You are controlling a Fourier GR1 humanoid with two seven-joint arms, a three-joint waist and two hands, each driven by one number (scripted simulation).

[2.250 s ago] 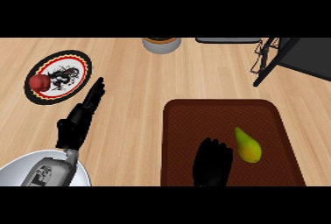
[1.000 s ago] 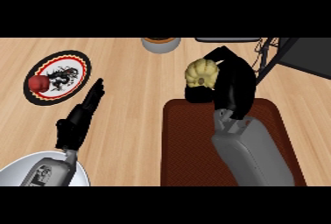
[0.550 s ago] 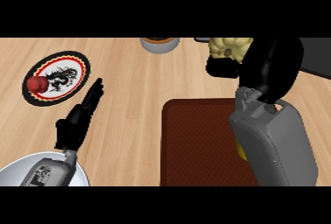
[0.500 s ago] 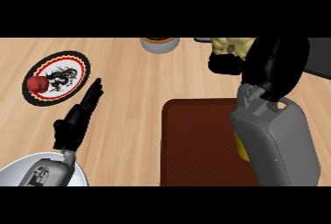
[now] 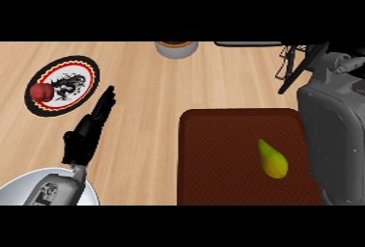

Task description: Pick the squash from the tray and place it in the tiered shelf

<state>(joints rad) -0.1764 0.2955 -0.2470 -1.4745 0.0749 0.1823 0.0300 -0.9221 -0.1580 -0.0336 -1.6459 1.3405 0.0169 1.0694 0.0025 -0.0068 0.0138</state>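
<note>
Left hand (image 5: 87, 134): black, slim fingers, on a pale grey rounded forearm (image 5: 49, 192) with a dark panel marking. Right forearm (image 5: 333, 130): darker grey, boxy casing with inset panel.

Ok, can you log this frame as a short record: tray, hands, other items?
tray: dark brown, on the wooden counter
on tray: one yellow-green pear-shaped item, lying free
left hand: open, resting left of tray
right forearm: along the right edge, reaching toward the dark shelf frame; hand not made out
plate: far left, holds a red item
</note>
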